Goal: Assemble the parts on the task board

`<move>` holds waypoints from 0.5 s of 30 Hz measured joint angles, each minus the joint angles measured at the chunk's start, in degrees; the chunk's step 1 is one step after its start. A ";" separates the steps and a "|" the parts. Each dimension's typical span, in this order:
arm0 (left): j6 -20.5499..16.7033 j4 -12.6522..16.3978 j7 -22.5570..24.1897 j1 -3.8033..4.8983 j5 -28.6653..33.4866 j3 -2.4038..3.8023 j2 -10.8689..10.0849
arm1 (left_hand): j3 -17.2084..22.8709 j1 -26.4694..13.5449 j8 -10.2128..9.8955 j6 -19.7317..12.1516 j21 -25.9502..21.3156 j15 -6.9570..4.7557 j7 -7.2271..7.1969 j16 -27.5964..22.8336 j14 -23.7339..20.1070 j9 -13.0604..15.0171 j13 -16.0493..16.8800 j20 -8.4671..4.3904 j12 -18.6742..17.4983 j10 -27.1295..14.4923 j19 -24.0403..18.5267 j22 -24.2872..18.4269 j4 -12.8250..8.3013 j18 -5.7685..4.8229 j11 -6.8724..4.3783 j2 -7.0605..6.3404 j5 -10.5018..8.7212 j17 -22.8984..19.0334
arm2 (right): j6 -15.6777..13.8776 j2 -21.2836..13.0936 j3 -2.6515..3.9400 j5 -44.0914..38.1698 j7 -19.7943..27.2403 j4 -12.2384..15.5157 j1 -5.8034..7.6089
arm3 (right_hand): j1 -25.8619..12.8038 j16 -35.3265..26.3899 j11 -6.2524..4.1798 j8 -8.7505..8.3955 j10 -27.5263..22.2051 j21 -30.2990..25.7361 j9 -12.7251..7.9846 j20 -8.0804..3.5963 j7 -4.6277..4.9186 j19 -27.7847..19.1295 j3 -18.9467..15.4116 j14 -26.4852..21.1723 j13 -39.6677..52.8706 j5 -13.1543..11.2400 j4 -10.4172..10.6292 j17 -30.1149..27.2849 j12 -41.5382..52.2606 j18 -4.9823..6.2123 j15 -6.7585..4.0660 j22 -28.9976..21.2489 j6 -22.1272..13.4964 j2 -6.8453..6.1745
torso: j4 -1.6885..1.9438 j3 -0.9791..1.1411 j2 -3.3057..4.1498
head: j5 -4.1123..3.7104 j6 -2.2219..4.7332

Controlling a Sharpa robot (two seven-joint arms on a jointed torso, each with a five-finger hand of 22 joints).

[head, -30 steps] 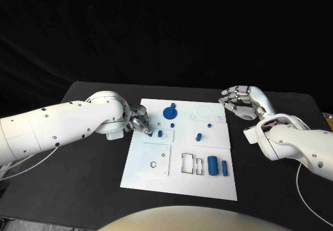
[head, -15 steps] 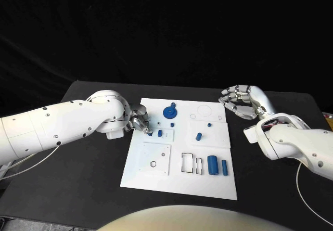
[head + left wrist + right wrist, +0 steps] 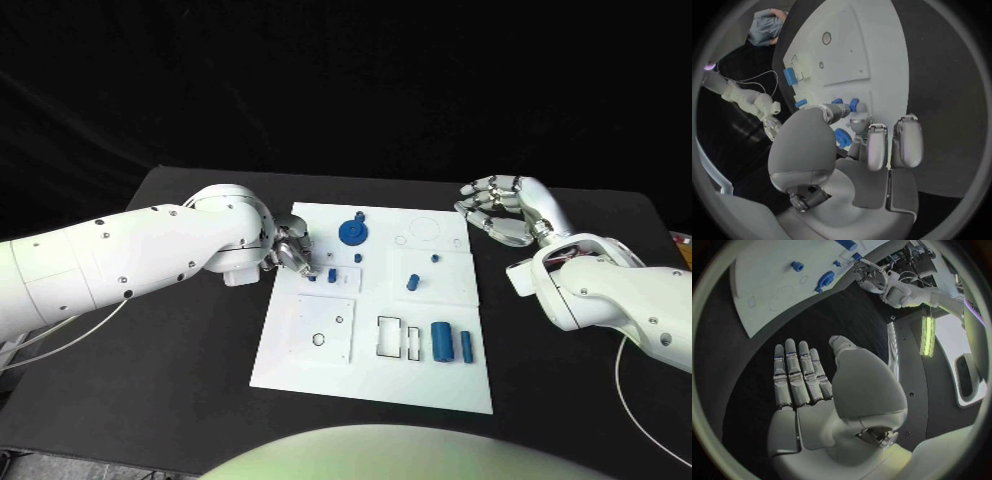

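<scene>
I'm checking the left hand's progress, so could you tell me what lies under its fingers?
The left hand hovers over the task board's left edge, beside small blue parts. Its fingertips hide whatever they touch.

No writing, label, brand, number or sign can be read anywhere in these views. The white board (image 3: 374,345) carries only thin outlined shapes, none of them letters or figures.
</scene>
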 measured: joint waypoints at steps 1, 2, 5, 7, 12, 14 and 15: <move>0.02 -0.04 -0.02 0.00 0.00 0.00 0.04 | 0.04 -0.07 0.00 0.01 0.00 0.00 0.00 0.00 0.00 0.00 0.00 -0.08 0.00 0.00 0.08 0.00 0.04 0.00 0.00 -0.07 0.01 0.00 | 0.00 0.00 0.00 0.00 0.00 0.00 0.00 | 0.00 0.00 0.00 0.00 0.00 0.00 0.00 0.00 0.00 0.00 0.00 0.00 0.00 0.00 0.00 0.00 0.00 0.00 0.00 0.00 0.00 0.00 | 0.00 0.00 0.00 | 0.00 -0.01; 0.03 -0.09 -0.05 0.00 0.00 0.00 0.09 | 0.17 -0.07 0.14 0.01 0.00 0.00 0.00 0.00 0.00 0.00 -0.01 -0.08 0.00 0.01 0.08 0.00 0.17 0.00 -0.01 -0.07 0.05 0.00 | 0.00 0.00 0.00 0.00 0.00 0.00 0.00 | 0.00 0.00 0.00 0.00 0.00 0.00 0.00 0.00 0.00 0.00 0.00 0.00 0.00 0.00 0.00 0.00 0.00 0.00 0.00 0.00 0.00 0.00 | 0.00 -0.01 0.00 | -0.02 -0.01; 0.05 -0.19 -0.13 0.00 0.00 -0.02 0.20 | 0.16 -0.18 0.28 0.03 0.00 0.00 0.01 0.00 0.00 -0.09 -0.20 -0.08 0.00 0.20 0.08 0.00 0.16 0.00 -0.19 -0.12 0.05 0.00 | 0.01 0.00 0.00 0.01 0.00 0.00 0.00 | 0.00 0.00 0.00 0.00 0.00 0.00 0.00 0.00 0.00 0.00 0.00 0.00 0.00 0.00 0.00 0.00 0.00 0.00 0.00 0.00 0.00 0.00 | -0.01 0.00 0.00 | -0.05 -0.09; 0.05 -0.34 -0.19 0.00 0.03 -0.04 0.31 | 0.16 -0.67 0.29 0.05 0.00 0.00 -0.01 0.00 0.00 -0.13 -0.45 -0.08 0.00 0.20 0.08 0.00 0.16 0.01 -0.19 0.08 0.05 0.00 | 0.01 0.00 0.00 0.01 0.00 0.00 0.00 | 0.00 0.00 0.00 0.00 0.00 0.00 0.00 0.00 0.00 0.00 0.00 0.00 0.00 0.00 0.00 0.00 0.00 0.00 0.00 0.00 0.00 0.00 | -0.01 0.00 0.00 | -0.07 -0.12; 0.01 -0.66 -0.35 -0.06 0.10 -0.10 0.57 | 0.16 -1.94 0.59 0.54 0.00 -0.21 -0.33 0.00 -0.21 -0.27 -0.32 -0.08 0.00 0.81 0.08 -0.01 0.16 0.00 -0.40 0.01 0.05 0.00 | 0.03 -0.01 0.00 0.03 0.00 0.00 0.00 | 0.00 0.00 0.00 0.00 0.00 0.00 0.01 0.00 0.00 0.00 0.00 0.00 0.00 0.00 0.00 0.00 0.00 0.00 0.00 0.00 0.00 0.00 | -0.02 0.01 0.00 | -0.12 -0.13; 0.01 -0.75 -0.41 -0.08 0.13 -0.11 0.65 | 0.16 -2.01 0.87 0.60 0.00 -0.34 -0.42 0.00 -0.07 -0.30 -0.32 -0.08 0.00 0.81 0.08 -0.01 0.16 0.00 -0.40 -0.06 -0.11 0.00 | 0.03 -0.02 0.00 0.04 0.01 0.00 0.00 | 0.00 0.00 0.00 0.00 0.00 0.00 0.01 0.00 0.00 0.00 0.00 0.00 0.00 0.00 0.00 0.00 0.00 0.00 0.00 0.00 0.00 0.00 | -0.02 0.02 -0.01 | -0.15 -0.12; 0.01 -0.80 -0.45 -0.09 0.15 -0.11 0.68 | 0.65 -2.76 0.98 0.52 -0.01 -0.41 -0.54 0.00 0.00 -0.30 -0.32 -0.08 0.00 0.93 0.08 -0.01 -0.39 0.00 -0.53 -0.15 -0.31 0.00 | 0.03 -0.03 0.00 0.04 0.01 0.00 0.00 | 0.00 0.00 0.00 0.00 0.00 0.00 -0.03 0.00 0.00 0.00 0.00 0.00 0.00 0.00 0.00 -0.09 0.00 0.00 0.00 -0.08 0.00 0.00 | -0.02 0.02 -0.01 | -0.16 -0.11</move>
